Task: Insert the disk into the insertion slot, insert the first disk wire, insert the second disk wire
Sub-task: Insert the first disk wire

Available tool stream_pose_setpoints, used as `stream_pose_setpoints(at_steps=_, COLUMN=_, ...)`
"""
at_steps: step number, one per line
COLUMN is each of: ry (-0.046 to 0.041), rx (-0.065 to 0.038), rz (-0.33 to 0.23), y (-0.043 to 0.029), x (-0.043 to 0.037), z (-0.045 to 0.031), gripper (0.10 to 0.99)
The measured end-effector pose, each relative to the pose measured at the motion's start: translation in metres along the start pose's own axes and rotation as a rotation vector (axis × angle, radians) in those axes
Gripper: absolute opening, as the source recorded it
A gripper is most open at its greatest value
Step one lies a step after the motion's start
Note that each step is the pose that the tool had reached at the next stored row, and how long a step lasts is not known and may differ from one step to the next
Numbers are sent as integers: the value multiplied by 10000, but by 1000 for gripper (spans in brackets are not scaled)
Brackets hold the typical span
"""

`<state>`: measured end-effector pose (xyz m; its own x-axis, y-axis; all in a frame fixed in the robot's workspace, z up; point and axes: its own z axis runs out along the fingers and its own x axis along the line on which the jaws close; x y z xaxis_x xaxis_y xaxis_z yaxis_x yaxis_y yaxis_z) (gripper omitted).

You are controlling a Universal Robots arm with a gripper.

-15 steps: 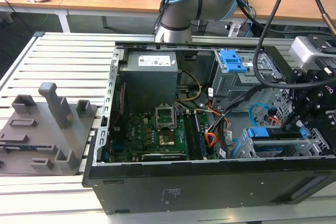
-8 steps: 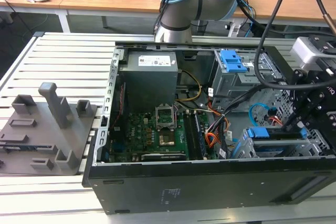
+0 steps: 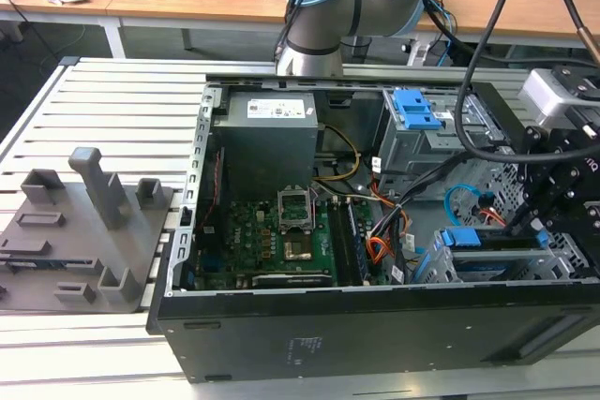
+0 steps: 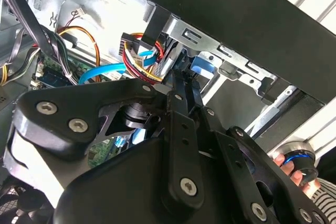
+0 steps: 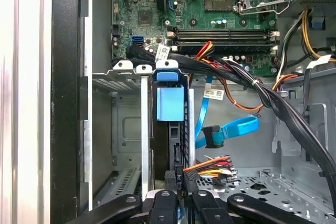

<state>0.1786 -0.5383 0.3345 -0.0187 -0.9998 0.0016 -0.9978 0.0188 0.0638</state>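
Disk (image 5: 170, 103) standing on edge inside the insertion slot (image 5: 123, 129)
Its long axis runs along the bay, with the blue carrier tab toward the motherboard (image 5: 210, 3). The hand (image 5: 181, 195) is at the opposite end, beside the red-yellow-black power wires (image 5: 212, 165); its grip cannot be told. A blue data cable (image 5: 231, 129) hangs loose nearby. The print on the white cable tags (image 5: 212, 94) is unreadable.

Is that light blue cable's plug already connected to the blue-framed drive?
No: in the first wrist view the blue cable's plug hangs free, apart from the disk standing in the insertion slot.
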Motion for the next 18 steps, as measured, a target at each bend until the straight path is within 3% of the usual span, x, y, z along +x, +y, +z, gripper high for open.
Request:
stream_pose_setpoints(at_steps=4, ry=-17, rx=-5, rz=-1, y=-1, x=0, z=10, gripper=176)
stream_pose_setpoints(at_steps=6, ry=-8, rx=-1, rz=-1, y=-1, x=0, z=6, gripper=251)
stream_pose_setpoints(at_steps=8, ry=-3, rx=-1, rz=-1, y=-1, x=0, z=1, gripper=251)
stream_pose_setpoints(at_steps=10, ry=-5, rx=-1, rz=-1, y=3, x=0, z=-58, gripper=251)
stream_pose_setpoints(at_steps=13, ry=-6, rx=-1, rz=-1, y=18, x=-1, z=-292, gripper=251)
stream_pose_setpoints(at_steps=17, ry=-5, rx=-1, rz=-2, y=24, x=-7, z=-379, gripper=239)
stream_pose_setpoints(at_steps=18, ry=-6, rx=-1, rz=-1, y=25, x=-7, z=-396, gripper=169)
